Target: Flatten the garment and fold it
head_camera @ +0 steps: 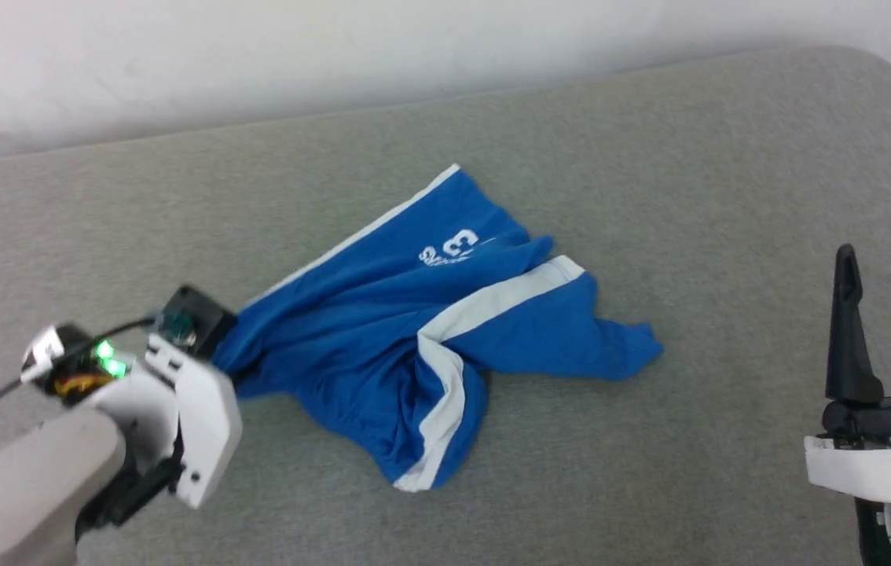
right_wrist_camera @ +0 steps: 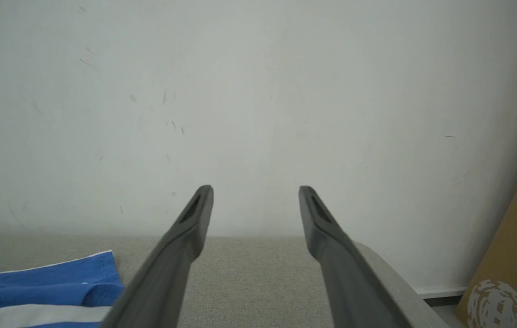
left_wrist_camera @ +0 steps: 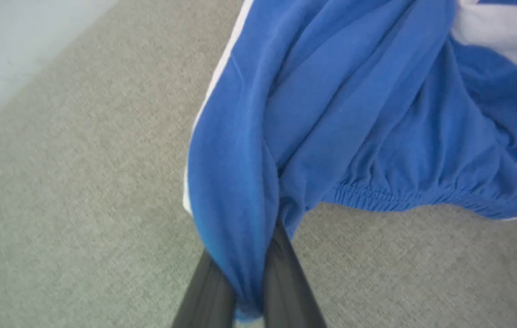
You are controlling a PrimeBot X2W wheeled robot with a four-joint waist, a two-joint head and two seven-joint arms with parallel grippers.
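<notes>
Blue garment point(head_camera: 383, 346) bunched on grey surface point(head_camera: 650, 196), left hand point(left_wrist_camera: 247, 291) clamped on it, right hand point(head_camera: 889, 250) spread apart, wall point(right_wrist_camera: 258, 91) behind

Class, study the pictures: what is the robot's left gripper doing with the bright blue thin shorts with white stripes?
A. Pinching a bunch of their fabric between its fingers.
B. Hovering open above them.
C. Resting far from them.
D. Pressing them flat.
A: in the left wrist view a fold of the blue shorts runs down between the left gripper's two dark fingers, which close on it.
</notes>
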